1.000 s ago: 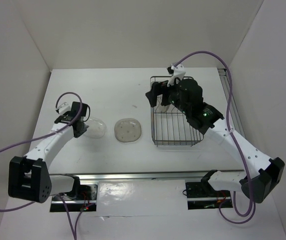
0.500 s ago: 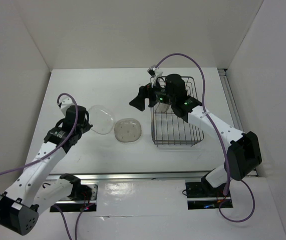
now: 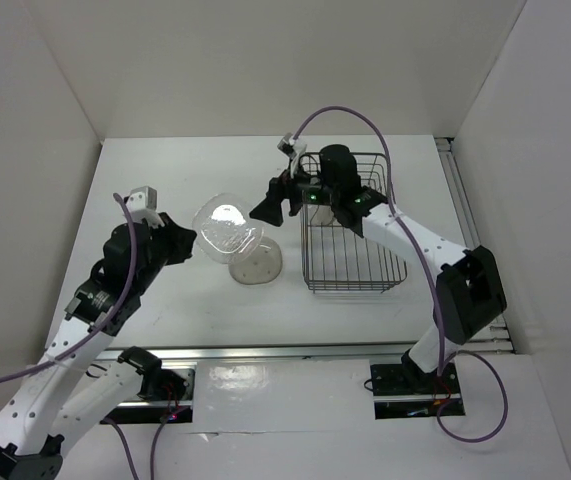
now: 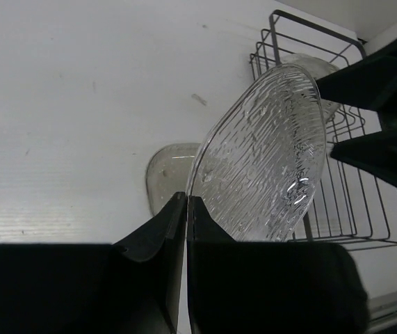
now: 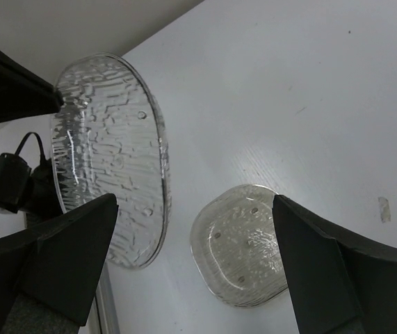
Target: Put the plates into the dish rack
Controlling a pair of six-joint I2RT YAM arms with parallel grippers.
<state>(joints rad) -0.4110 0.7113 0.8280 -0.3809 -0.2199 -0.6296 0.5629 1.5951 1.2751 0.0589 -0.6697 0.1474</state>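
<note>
Clear plate point(image 3: 225, 230) — aloft, tilted, near rim clamped in left gripper point(image 3: 191, 241). Right gripper point(image 3: 273, 204) — fingers apart, just beside plate's 2 o'clock rim, seemingly not touching. Dish rack point(image 3: 355, 289) at plate's 3 o'clock, beyond that gripper. Dotted plate point(image 3: 256, 262) lies flat below.

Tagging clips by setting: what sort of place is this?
Probably a lab cell, not a kitchen: white table boxed in by plain white walls, with a dark wire dish rack and translucent plastic plates.
</note>
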